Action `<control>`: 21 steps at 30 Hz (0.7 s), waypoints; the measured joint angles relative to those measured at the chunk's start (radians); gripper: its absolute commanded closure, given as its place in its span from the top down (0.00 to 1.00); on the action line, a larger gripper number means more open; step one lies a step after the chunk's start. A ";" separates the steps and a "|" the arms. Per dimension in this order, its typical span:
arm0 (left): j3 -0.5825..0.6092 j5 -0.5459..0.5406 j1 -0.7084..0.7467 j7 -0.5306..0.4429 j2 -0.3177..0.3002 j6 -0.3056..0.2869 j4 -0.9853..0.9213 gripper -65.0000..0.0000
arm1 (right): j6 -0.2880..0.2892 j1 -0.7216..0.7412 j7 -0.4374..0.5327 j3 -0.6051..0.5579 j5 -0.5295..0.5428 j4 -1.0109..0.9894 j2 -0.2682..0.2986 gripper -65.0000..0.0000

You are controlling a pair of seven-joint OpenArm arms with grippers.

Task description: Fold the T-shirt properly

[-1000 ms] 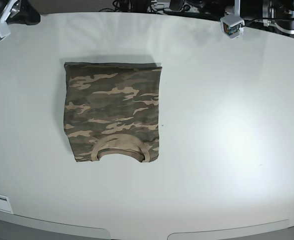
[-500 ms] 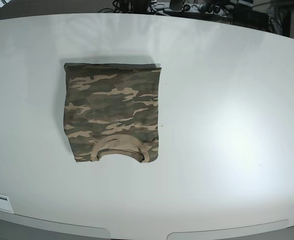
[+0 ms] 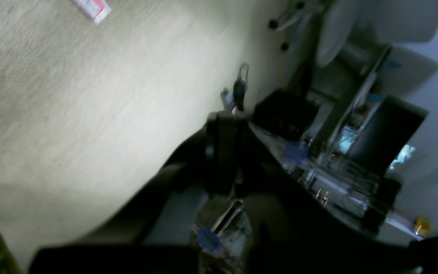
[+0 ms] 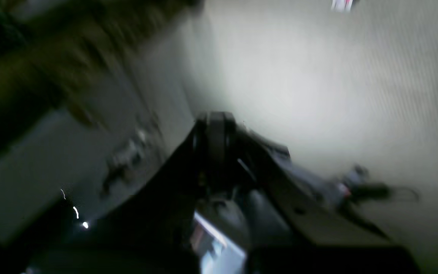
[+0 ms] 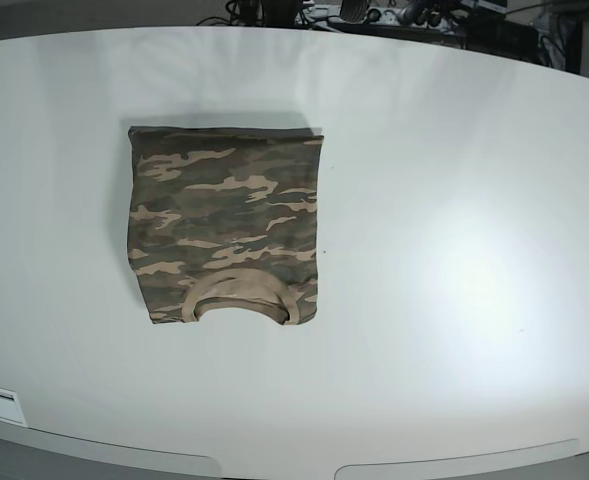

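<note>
Base view shows the T-shirt folded on the worktop, soft and limp (I'd pinch its corners), both hands closed and empty.

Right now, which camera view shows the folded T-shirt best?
The base view: the T-shirt lies whole on the white table, folded into a neat rectangle with the collar on top. The left wrist view catches only a dark blurred bit at its bottom left corner, and the right wrist view only a smeared olive patch at upper left.

olive, brown and tan camouflage T-shirt, plain tan collar, white table
</note>
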 measured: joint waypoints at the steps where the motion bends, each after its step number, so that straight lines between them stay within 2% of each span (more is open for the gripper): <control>1: 0.028 0.013 -0.030 -0.023 0.001 0.011 -0.051 0.00 | -0.002 0.023 0.052 -0.033 -0.039 -0.032 -0.001 0.00; 4: 0.087 0.094 -0.136 -0.047 0.035 0.050 -0.222 0.00 | -0.003 0.108 0.180 -0.127 -0.179 -0.148 -0.002 0.00; 7: 0.112 0.108 -0.245 -0.093 0.097 0.048 -0.386 0.00 | -0.004 0.188 0.315 -0.214 -0.324 -0.269 0.001 0.00; 11: 0.109 0.180 -0.391 -0.175 0.170 0.049 -0.590 0.00 | -0.004 0.304 0.554 -0.320 -0.518 -0.443 -0.008 0.00; 14: 0.109 0.266 -0.492 -0.309 0.212 0.048 -0.747 0.00 | -0.008 0.415 0.696 -0.387 -0.662 -0.581 -0.008 0.00; 18: 0.110 0.422 -0.604 -0.520 0.250 0.051 -0.938 0.00 | -0.008 0.543 0.867 -0.485 -0.787 -0.746 -0.012 0.00; 21: 0.110 0.531 -0.681 -0.706 0.277 0.055 -1.057 0.00 | -0.103 0.623 0.974 -0.552 -0.872 -0.842 -0.018 0.00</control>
